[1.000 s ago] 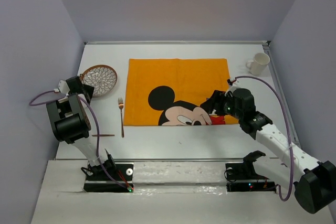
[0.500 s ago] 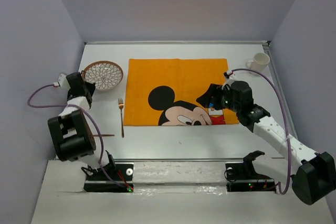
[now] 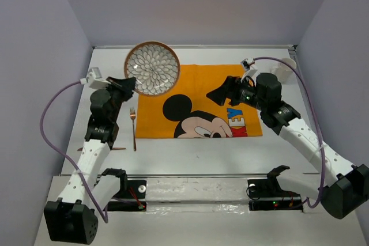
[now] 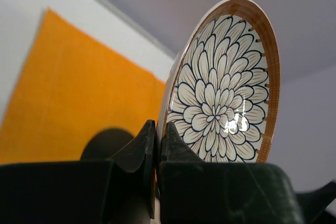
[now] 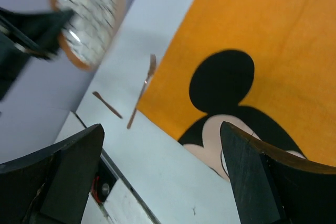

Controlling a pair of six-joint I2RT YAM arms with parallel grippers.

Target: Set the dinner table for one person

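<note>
A round plate (image 3: 153,67) with a blue-and-white petal pattern and a brown rim hangs tilted in the air above the far left corner of the orange Mickey Mouse mat (image 3: 199,87). My left gripper (image 3: 128,83) is shut on its lower rim. The left wrist view shows the plate (image 4: 226,93) standing on edge, pinched in the left gripper (image 4: 157,129). My right gripper (image 3: 222,95) hovers open over the mat's right half, holding nothing. The right wrist view shows its fingers (image 5: 73,171) wide apart above the mat (image 5: 262,40) and the white dinner table (image 3: 196,154).
A copper fork (image 3: 134,128) lies on the table just left of the mat. A thin brown stick (image 3: 113,148) lies nearer the front left. A white mug (image 3: 286,64) stands at the far right, partly behind the right arm. Grey walls close three sides.
The left gripper closed on the plate, then lifted it off the table's left side, up and right toward the mat's far left corner. The right gripper opened wider and moved away from the front edge.
</note>
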